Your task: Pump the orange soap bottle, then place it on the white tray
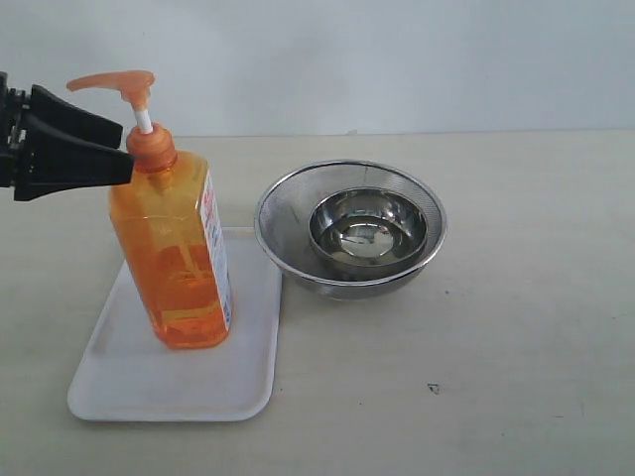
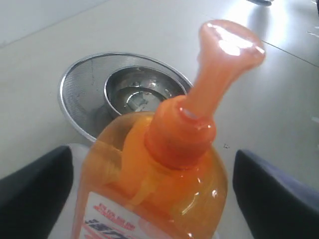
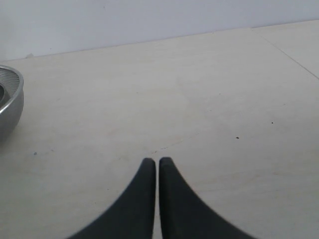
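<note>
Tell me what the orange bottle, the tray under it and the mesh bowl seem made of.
Orange soap bottle: glossy translucent plastic, apparently; liquid shows through. White tray: probably plastic, smooth and dull, with a moulded rim. Strainer bowl: metal, likely steel; fine mesh wall, shiny rim.

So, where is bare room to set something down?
Bare beige table right of the round steel strainer bowl, and in front of it. Crowded on the left: tall orange soap bottle on the flat white tray, strainer close beside.
</note>
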Robot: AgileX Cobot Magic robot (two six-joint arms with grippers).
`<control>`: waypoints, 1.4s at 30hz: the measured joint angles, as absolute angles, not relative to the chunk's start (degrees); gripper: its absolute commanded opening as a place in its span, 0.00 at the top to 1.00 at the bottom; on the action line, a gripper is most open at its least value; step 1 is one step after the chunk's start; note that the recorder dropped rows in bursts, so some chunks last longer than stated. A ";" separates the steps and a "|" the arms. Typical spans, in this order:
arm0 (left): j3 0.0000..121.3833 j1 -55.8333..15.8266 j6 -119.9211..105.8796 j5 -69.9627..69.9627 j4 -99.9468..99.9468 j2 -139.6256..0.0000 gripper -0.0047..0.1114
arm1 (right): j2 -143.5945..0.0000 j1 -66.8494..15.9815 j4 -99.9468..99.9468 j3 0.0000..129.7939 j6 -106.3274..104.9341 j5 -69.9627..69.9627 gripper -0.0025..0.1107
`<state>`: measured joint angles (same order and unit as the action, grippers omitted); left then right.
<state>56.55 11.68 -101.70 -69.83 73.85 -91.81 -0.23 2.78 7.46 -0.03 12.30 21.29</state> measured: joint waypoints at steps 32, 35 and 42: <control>24.63 14.71 -95.62 -69.51 92.56 -65.84 0.30 | -0.23 2.78 7.46 -0.03 12.30 21.43 0.98; 20.26 14.71 -97.66 -69.51 94.75 -60.81 0.30 | -0.23 2.78 7.46 -0.03 12.30 21.43 0.98; 9.57 14.71 -102.65 -60.92 98.71 -49.85 0.30 | -0.23 2.78 7.46 -0.03 12.30 21.43 0.98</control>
<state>9.57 14.71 -102.65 -60.92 98.71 -49.85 -0.23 2.78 7.46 -0.03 12.30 21.43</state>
